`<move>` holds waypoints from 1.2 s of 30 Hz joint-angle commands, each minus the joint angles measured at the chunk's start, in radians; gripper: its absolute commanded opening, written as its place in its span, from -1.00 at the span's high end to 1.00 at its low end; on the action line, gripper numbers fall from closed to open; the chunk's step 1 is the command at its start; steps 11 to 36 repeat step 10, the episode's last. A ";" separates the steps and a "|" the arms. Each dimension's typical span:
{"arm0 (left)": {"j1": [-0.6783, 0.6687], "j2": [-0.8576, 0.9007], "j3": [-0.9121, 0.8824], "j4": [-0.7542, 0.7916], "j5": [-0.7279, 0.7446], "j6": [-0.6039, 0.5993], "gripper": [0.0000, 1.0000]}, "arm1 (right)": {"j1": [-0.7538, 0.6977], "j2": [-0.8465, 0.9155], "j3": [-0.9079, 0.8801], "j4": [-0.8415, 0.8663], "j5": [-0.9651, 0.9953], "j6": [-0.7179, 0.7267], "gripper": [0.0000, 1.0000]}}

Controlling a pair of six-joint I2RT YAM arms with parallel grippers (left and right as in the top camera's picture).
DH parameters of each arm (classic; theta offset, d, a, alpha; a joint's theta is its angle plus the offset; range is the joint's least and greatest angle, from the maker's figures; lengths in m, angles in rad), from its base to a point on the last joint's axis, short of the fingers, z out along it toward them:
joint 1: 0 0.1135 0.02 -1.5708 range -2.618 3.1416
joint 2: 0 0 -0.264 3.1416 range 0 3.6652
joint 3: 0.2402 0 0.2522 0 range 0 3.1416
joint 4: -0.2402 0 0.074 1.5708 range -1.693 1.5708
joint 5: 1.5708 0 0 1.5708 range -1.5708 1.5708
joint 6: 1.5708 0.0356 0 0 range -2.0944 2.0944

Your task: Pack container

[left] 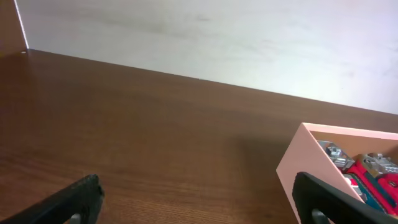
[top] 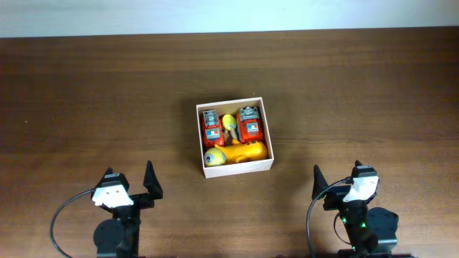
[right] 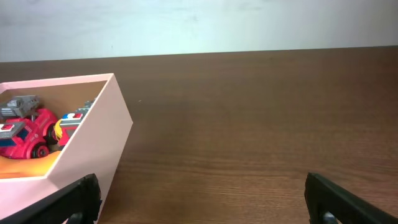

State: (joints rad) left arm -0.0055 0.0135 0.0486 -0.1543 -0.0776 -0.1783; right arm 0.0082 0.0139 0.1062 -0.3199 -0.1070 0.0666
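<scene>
1. A dark brown wood-grain tabletop (top: pixel 86 93) runs back to a plain white wall (top: pixel 215 14).
2. The left claw (top: pixel 130 180) and the right claw (top: pixel 339 178) both gape wide and grip nothing.
3. The shallow white-walled square container (top: pixel 240 166) sits mid-tabletop, beyond and between them.
4. Only the overhead view shows its yellow-orange toy (top: pixel 244 152) whole; the wrist views catch the red toy cars (right: pixel 28 134).

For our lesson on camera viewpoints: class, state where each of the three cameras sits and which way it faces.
Overhead: above the table, looking down at a slant toward the container; shows the left gripper and right gripper.
Left wrist: low over the table, facing the far wall; container at its right; own fingers at the bottom.
Right wrist: likewise; container at its left.
Shared: both wrist views see the container's red toys.
</scene>
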 commanded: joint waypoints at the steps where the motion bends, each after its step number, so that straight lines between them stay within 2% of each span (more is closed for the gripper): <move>1: 0.005 -0.008 -0.006 0.003 0.011 0.016 -0.98 | 0.006 -0.011 -0.010 0.005 -0.006 -0.010 -0.98; 36: 0.005 -0.008 -0.006 0.003 0.011 0.016 -0.98 | 0.006 -0.010 -0.010 0.005 -0.006 -0.010 -0.97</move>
